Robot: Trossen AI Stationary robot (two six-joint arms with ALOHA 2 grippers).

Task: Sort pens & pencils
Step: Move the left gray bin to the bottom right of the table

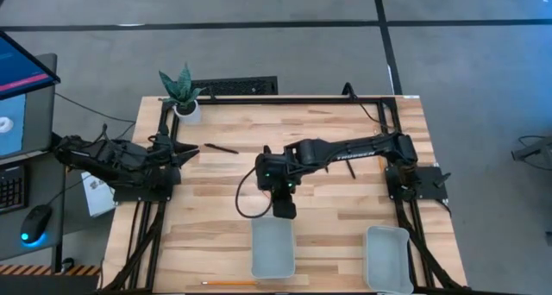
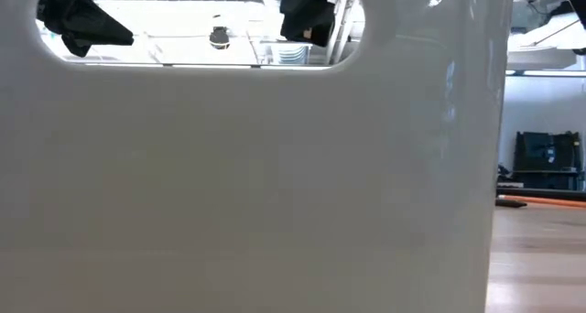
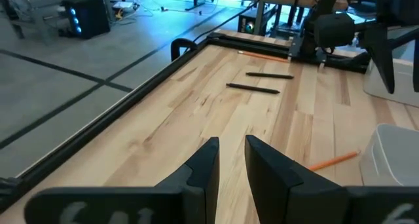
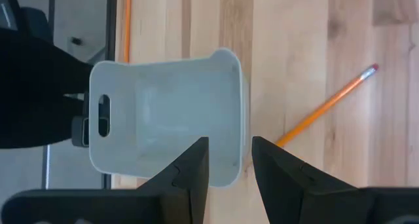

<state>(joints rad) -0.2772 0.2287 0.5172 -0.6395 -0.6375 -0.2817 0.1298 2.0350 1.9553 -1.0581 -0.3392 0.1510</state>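
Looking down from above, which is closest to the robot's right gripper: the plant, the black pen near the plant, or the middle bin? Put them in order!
Seen from the high view, starting at the right gripper:
1. The middle bin, right next to the gripper.
2. The black pen, farther off to the left.
3. The plant, way out at the far left corner.

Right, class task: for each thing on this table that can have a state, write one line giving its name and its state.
left gripper: open, empty, idle.
right gripper: open, empty, above the left bin.
left bin: upright, empty.
right bin: upright, appears empty.
pens: lying flat, loose, not in either bin.
pencils: lying flat, loose, not in either bin.
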